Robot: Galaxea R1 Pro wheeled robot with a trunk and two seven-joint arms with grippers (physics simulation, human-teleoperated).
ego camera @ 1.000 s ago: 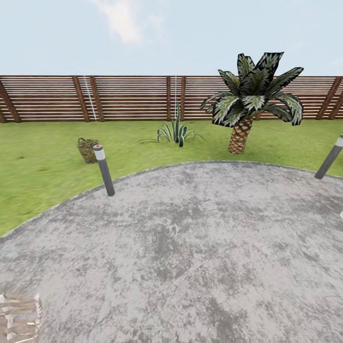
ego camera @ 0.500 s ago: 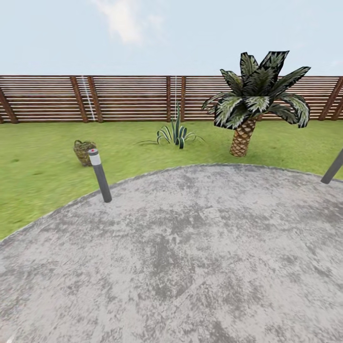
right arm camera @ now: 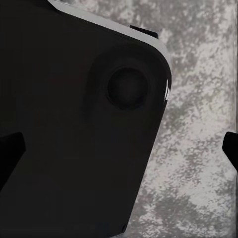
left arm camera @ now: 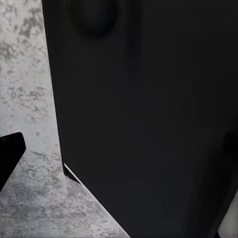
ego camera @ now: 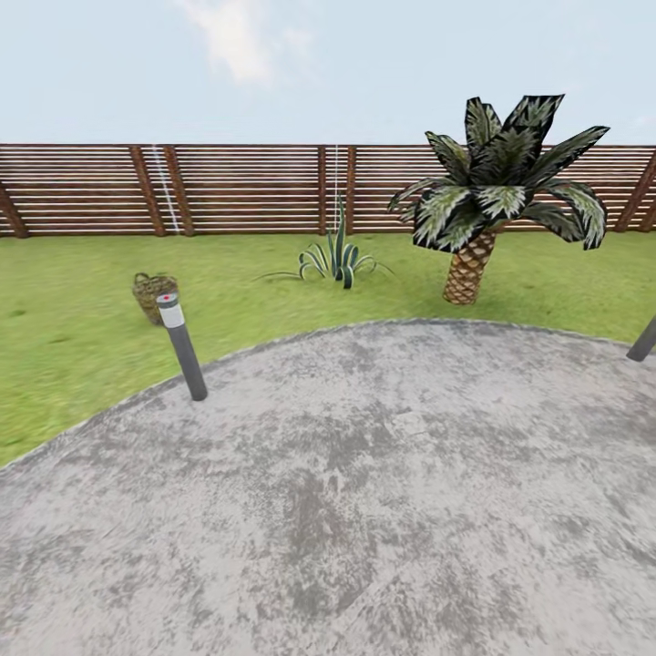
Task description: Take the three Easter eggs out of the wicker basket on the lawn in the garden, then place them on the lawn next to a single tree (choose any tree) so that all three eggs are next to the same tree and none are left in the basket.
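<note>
The wicker basket [ego camera: 152, 294] stands small and brown on the lawn [ego camera: 73, 337] at the far left, just behind a grey bollard. The Easter eggs are hidden at this distance. The tree is in view. In the left wrist view, my left gripper [left arm camera: 119, 148] hangs over the patio beside my dark body, with one black fingertip [left arm camera: 10, 153] at the picture's edge. My right gripper [right arm camera: 119, 148] shows its fingertips [right arm camera: 10, 148] far apart with nothing between them.
A round grey stone patio [ego camera: 364, 492] spreads out in front of me. A bollard [ego camera: 182, 346] stands at its left rim and another [ego camera: 643, 340] at the right edge. A palm [ego camera: 469, 273], a spiky plant [ego camera: 337, 260] and a slatted fence [ego camera: 255, 187] lie beyond.
The camera has moved: basket and near bollard slid left and lower in the picture, the palm slightly right. A pale woven patch at the bottom left corner has left the view.
</note>
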